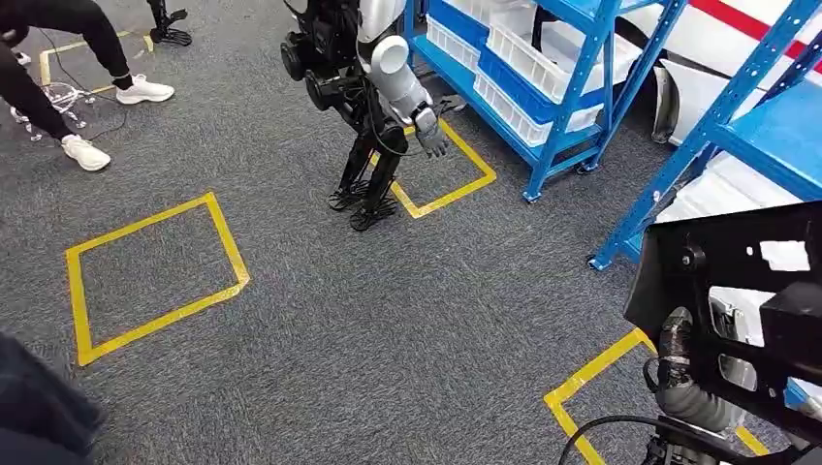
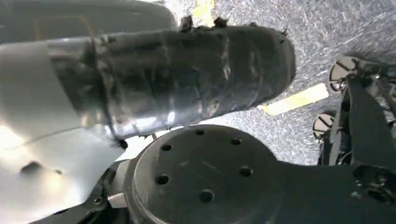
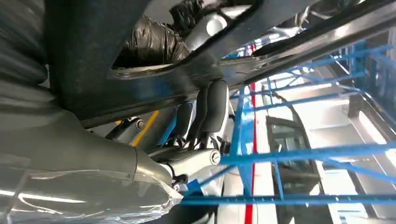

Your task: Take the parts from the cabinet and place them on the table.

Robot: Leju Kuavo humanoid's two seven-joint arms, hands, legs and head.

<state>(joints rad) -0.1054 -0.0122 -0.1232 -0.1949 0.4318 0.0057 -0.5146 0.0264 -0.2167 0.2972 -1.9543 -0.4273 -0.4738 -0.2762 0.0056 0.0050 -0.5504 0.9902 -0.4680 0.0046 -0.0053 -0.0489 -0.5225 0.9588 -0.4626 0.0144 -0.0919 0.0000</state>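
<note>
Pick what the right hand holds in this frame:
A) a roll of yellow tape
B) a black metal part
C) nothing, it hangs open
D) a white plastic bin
B: in the right wrist view the fingers curl against a black metal part, and the head view shows that same black part carried at the robot's right side beside the blue shelving.

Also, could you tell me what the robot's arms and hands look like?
The right hand has dark padded fingers on silver linkages and a grey cover under clear plastic film. Its wrist wears a grey ribbed sleeve, with a black cable looping below. The left hand shows a grey cover and a dark, glossy part.
</note>
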